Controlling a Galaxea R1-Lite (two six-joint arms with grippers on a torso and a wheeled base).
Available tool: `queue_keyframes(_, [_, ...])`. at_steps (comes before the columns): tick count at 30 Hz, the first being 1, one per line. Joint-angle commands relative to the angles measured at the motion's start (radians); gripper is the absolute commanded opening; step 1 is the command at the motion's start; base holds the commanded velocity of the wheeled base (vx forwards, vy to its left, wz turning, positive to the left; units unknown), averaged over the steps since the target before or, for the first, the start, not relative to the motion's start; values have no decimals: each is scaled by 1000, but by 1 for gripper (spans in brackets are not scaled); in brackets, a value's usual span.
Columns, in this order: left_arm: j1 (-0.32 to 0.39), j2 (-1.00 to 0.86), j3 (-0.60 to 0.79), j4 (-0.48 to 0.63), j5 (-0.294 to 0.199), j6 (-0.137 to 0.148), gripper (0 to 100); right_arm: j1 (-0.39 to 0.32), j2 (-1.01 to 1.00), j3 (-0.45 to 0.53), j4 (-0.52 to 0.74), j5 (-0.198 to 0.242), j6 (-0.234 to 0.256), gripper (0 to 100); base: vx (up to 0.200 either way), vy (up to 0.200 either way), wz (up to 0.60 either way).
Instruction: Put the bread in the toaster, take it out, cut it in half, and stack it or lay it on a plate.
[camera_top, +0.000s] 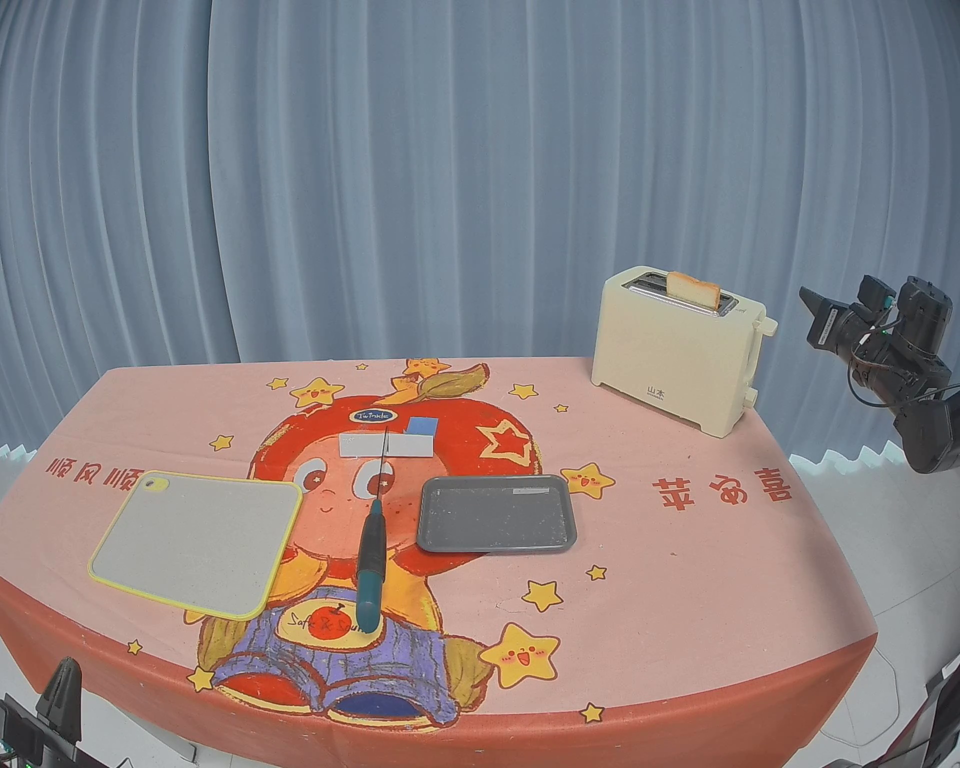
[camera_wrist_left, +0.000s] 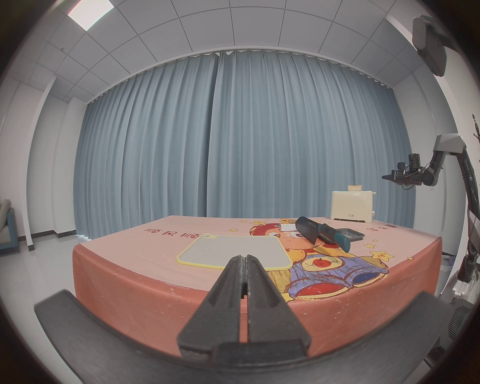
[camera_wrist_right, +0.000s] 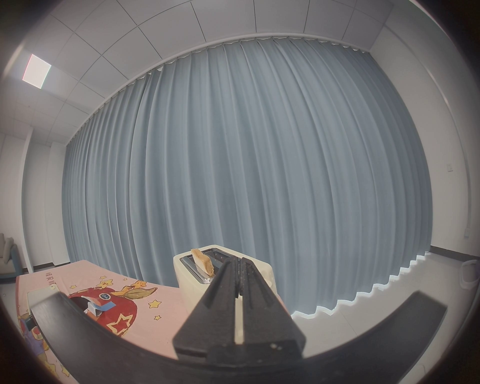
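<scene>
At the far right corner of the surface (camera_top: 700, 560), the bread slice (camera_top: 693, 289) is seen standing out of a slot of the toaster (camera_top: 680, 350). Insertion is judged done, while removal, cutting and plating are left. The cutting board (camera_top: 195, 540) and grey tray (camera_top: 497, 513) lie bare, with the knife (camera_top: 372, 560) between them. The left end effector (camera_wrist_left: 245, 270) and right end effector (camera_wrist_right: 239, 272) are pressed shut and empty. The right one is held off the surface's right edge, with open room to the toaster.

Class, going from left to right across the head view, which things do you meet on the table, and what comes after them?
cutting board → knife → grey tray → toaster with the bread in its slot → right hand, held in the air beyond the table's edge
</scene>
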Motion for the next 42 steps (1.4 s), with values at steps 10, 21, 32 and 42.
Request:
queue_keyframes(10, [0,-4,18,0,0,-1,0,17,5,13,-76,-19,1,0,0,0,0])
queue_keyframes(21, [0,-4,18,0,0,-1,0,10,-20,31,-71,-20,1,0,0,0,0])
queue_keyframes(32, [0,-4,18,0,0,-1,0,1,-11,-16,-66,-20,-2,0,0,0,0])
queue_keyframes(42, [0,-4,18,0,0,-1,0,-15,29,-67,-66,-20,-4,0,0,0,0])
